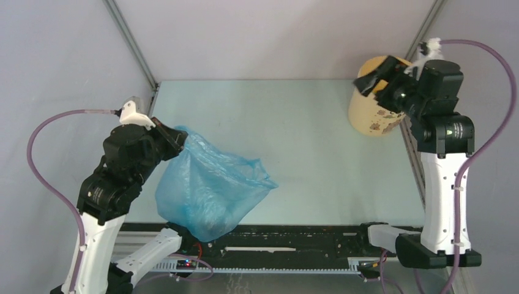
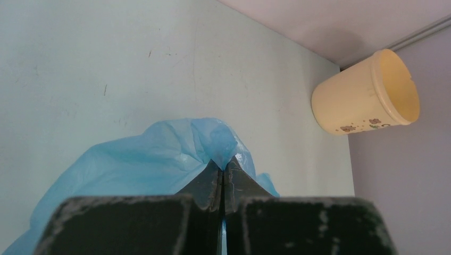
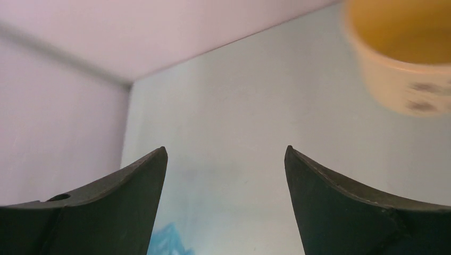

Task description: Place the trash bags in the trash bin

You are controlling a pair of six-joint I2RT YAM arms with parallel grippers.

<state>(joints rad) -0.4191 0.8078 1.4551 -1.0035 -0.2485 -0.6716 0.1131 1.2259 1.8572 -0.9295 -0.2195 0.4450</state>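
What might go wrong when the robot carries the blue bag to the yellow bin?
The left gripper pinches only a small fold of the bag, so the thin film might slip free. The bag looks bigger than the bin, far across the table, so it may spill over. The open right gripper holds nothing, so the bin could tip.

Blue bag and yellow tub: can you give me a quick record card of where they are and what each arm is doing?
trash bag: light-blue film, near left of the table, outside the bin
trash bin: pale yellow, far right corner
left end effector: shut, pinching a bunched fold of the bag
right end effector: open, holding nothing, close by the bin's rim
task state: bag not yet in the bin
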